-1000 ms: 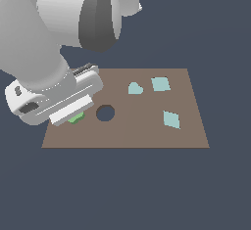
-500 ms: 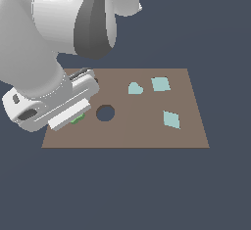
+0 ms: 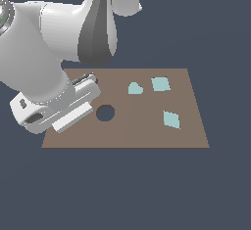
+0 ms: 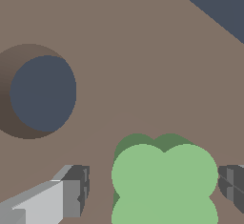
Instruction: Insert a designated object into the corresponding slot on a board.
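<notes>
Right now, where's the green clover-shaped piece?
Hidden behind the arm in the exterior view; in the wrist view the flat green clover-shaped piece lies on the brown board between the open gripper fingers, beside the round dark hole.

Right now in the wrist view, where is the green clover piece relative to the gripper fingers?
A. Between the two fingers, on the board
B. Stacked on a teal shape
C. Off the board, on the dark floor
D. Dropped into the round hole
A. The wrist view shows the green clover piece on the brown board between the fingers, clear of the round hole.
</notes>
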